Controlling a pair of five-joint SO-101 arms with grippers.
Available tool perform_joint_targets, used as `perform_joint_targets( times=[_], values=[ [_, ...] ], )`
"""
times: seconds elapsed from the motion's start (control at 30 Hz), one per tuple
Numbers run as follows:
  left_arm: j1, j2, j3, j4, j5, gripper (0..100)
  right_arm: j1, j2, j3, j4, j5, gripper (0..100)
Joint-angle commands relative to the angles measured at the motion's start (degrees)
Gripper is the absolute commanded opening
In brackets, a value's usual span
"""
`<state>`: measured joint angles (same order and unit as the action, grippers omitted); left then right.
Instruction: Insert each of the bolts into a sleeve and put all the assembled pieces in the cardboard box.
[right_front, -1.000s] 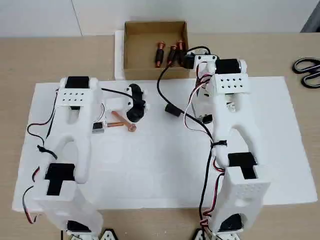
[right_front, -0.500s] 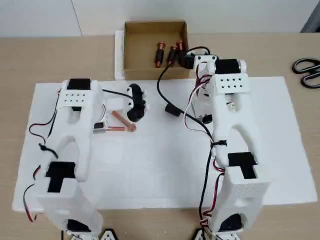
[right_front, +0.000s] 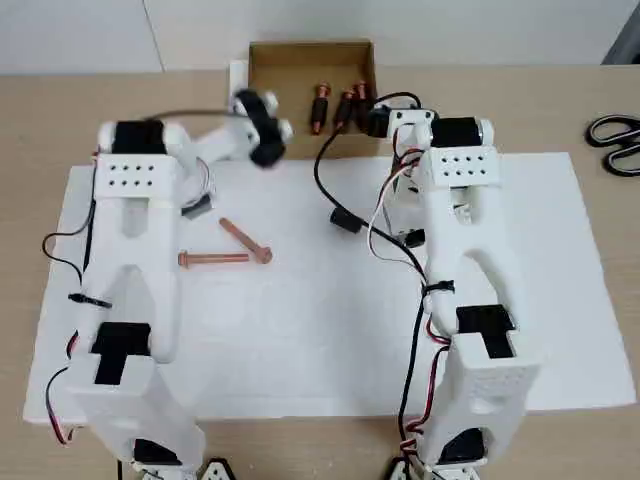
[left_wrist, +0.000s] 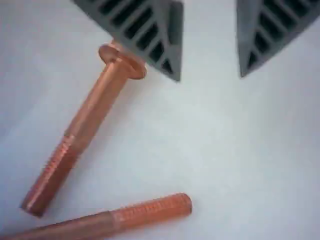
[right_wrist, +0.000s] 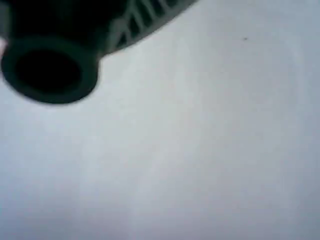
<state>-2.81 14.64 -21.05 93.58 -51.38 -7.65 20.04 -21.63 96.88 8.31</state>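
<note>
Two copper bolts lie on the white foam sheet (right_front: 300, 330), one slanted (right_front: 245, 240) and one level (right_front: 215, 259). My left gripper (right_front: 196, 207) hangs just behind them, toward the box. In the left wrist view it (left_wrist: 210, 70) is open and holds nothing, with one bolt's head (left_wrist: 122, 60) beside a fingertip and the other bolt's threaded end (left_wrist: 150, 212) farther off. My right gripper (right_front: 410, 238) sits under its arm near the middle. A ribbed finger (right_wrist: 145, 17) presses on a black sleeve (right_wrist: 50, 70) whose hollow end faces the camera. The cardboard box (right_front: 262, 90) holds three assembled pieces (right_front: 340, 105).
A black sleeve beside a looping cable (right_front: 345, 220) rests on the foam between the arms. Scissors (right_front: 615, 140) lie on the wooden table at the far right. The left arm's wrist motor (right_front: 258, 125) hangs by the box's front left corner.
The left arm has pulled up and back from the bolts, its wrist swinging toward the box. The level bolt now lies uncovered. The right arm has not moved.
</note>
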Motion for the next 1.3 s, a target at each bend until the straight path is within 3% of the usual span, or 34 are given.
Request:
perform_joint_targets(
  times=[0.0, 0.2, 0.3, 0.63, 0.9, 1.27],
  values=[
    [0.26, -0.53, -8.84, 5.63, 19.25, 8, -0.04, -4.09, 0.0, 0.75, 0.26, 0.4],
    [0.35, -0.53, -11.47, 6.77, 59.08, 8, -0.04, -4.09, 0.0, 0.75, 0.18, 0.4],
    [0.0, -0.53, -11.47, 6.77, 71.47, 8, -0.04, -4.09, 0.0, 0.75, 0.18, 0.4],
    [0.35, 0.09, 0.48, 3.16, 85.01, 9, -0.04, -4.09, 0.0, 0.75, 0.18, 0.4],
    [0.35, 0.18, 9.1, -1.67, 101.01, 34, -0.04, -4.09, 0.0, 0.75, 0.18, 0.4],
    [-0.09, 0.18, 19.47, -7.38, 111.12, 35, -0.04, -4.09, 0.0, 0.75, 0.18, 0.4]
  ],
)
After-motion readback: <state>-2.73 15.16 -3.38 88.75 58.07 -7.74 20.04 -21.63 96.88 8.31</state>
